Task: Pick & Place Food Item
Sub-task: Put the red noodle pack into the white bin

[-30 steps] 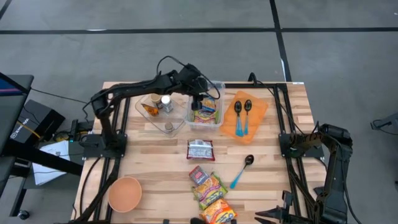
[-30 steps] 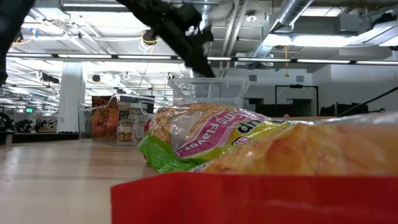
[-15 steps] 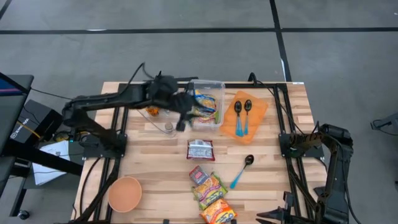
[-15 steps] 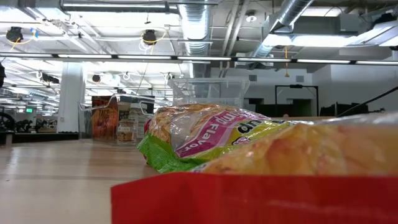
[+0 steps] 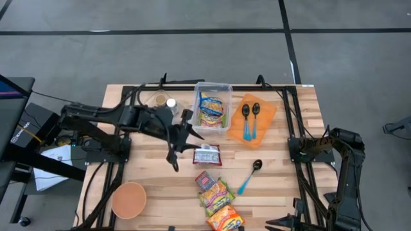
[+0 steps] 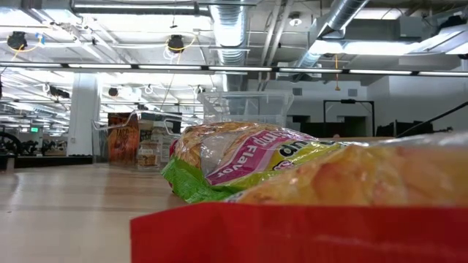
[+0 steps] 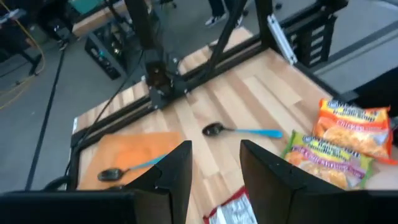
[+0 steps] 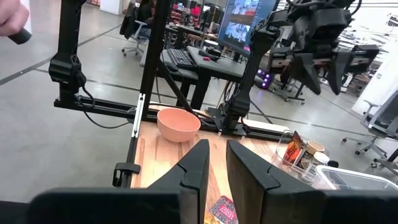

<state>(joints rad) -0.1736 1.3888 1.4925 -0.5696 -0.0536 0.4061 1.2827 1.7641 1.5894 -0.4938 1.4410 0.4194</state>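
Observation:
A clear plastic container (image 5: pixel 212 108) stands at the table's far middle with colourful food packets (image 5: pixel 211 110) lying in it. A silver-and-red packet (image 5: pixel 207 154) lies flat on the wood. Nearer lie a red packet (image 5: pixel 205 180), a green-and-pink noodle packet (image 5: pixel 216 194) and an orange one (image 5: pixel 224 219). My left gripper (image 5: pixel 188 149) (image 7: pixel 216 149) hangs open above the table just left of the silver-and-red packet, with nothing between its fingers. My right gripper (image 5: pixel 273 224) (image 8: pixel 216 149) waits at the near right edge, fingers nearly together and nothing between them.
An orange mat (image 5: pixel 264 117) with two spoons lies right of the container. A blue-handled spoon (image 5: pixel 249 176) lies at mid-table. A pink bowl (image 5: pixel 129 199) stands near left. A second clear tub with jars (image 5: pixel 160 101) stands far left, partly under my left arm.
My left gripper has drawn back from over the clear container toward the table's near edge. It has also risen out of the low view. It now hangs beside the silver-and-red packet. The packets in the container, partly hidden by the gripper a second ago, now show fully.

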